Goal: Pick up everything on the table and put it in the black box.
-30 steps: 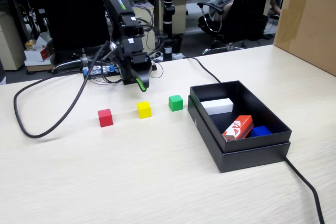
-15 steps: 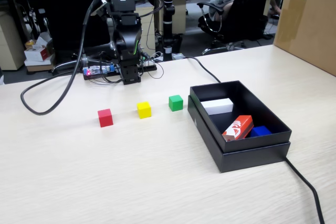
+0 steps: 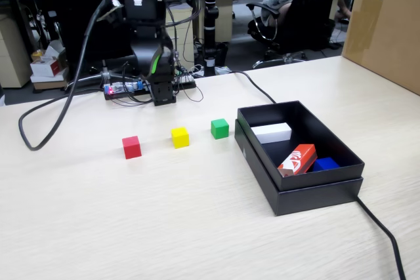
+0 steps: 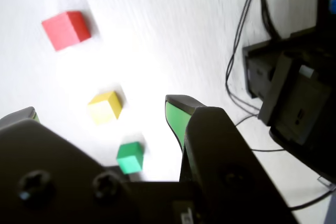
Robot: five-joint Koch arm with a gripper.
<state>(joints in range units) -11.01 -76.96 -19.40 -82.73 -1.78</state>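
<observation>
The shallow matte-black box (image 3: pixel 298 188) sits on the pale wood-grain tabletop (image 3: pixel 164 221), and inside it lie a white rectangular block (image 3: pixel 272 132), an orange-red carton with white marks (image 3: pixel 297 160) leaning at a tilt, and a blue piece (image 3: pixel 326 163) tucked beside it. The blue piece is a cube. Out on the tabletop, the small red cube (image 3: pixel 132 147), the small yellow cube (image 3: pixel 180 137) and the small green cube (image 3: pixel 220 128) stand in a row, green nearest the box. The black gripper (image 4: pixel 100 109) hangs raised near the arm's base, jaws spread apart and holding nothing, the cubes visible between them in the wrist view.
</observation>
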